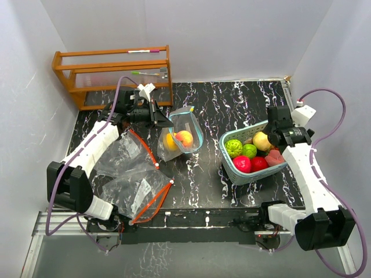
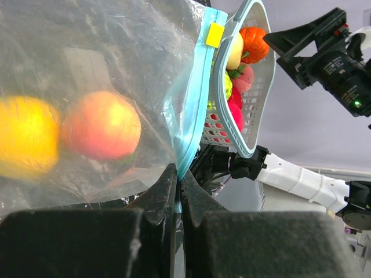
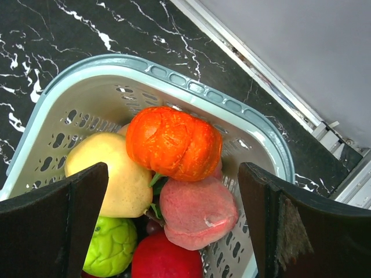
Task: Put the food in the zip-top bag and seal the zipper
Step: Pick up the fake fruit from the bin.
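The left gripper is pinched fully closed on the teal zipper edge of the bag, low on the strip, so the bag is held up with its mouth towards the basket. Two bits of food are already inside: an orange-yellow fruit and a peach, seen side by side through the plastic. From above, the mouth is seen gaping, and only a narrow strip of table is left between it and the basket rim.

The right gripper is hung over the basket, fingers spread wide, nothing gripped. A pumpkin is perched on top of the pile, right between the fingers, with a yellow piece to one side and a pink piece below it.

The left side is pretty cluttered: a spare bag and a second spare bag are laid flat by the left arm, and a rack is set in the back-left corner.
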Robot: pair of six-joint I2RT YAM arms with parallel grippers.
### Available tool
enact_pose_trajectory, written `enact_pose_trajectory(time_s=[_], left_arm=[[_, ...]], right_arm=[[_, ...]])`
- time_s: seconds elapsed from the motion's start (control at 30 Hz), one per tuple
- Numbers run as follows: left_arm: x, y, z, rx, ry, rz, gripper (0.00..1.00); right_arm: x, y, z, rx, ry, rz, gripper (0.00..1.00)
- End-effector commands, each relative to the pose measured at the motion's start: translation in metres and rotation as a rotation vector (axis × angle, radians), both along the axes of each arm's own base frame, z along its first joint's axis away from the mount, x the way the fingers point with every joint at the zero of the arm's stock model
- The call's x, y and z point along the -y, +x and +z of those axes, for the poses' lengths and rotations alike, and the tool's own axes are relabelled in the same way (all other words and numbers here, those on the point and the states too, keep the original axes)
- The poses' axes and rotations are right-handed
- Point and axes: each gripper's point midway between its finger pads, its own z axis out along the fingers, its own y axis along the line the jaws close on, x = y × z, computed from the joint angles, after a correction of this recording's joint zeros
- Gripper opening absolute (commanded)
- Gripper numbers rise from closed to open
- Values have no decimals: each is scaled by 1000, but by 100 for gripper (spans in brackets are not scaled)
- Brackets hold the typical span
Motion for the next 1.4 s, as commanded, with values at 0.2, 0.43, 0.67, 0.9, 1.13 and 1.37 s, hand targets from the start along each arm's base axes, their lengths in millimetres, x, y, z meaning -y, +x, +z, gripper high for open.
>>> enact_pose_trajectory(time_s=[0.2, 0.43, 0.67, 0.9, 1.13, 1.37], left_arm=[[-1, -14, 32, 77, -55, -30, 0], [-1, -15, 33, 80, -55, -32, 0], [-1, -14, 34, 82, -54, -30, 0], [-3, -15, 34, 86, -41, -22, 0], [-4, -15, 31, 86, -26, -20, 0], [-4, -12, 28, 78, -23, -21, 0]], right_arm=[[6, 15, -14, 58, 23, -70, 98], [10, 17, -40, 16, 41, -80, 98], [18, 17, -48, 34, 11, -116, 98], [17, 16, -21, 135, 16, -98, 65], [-3, 21, 32, 255, 74, 56, 52], [-77, 34, 73, 369, 253, 499, 48]])
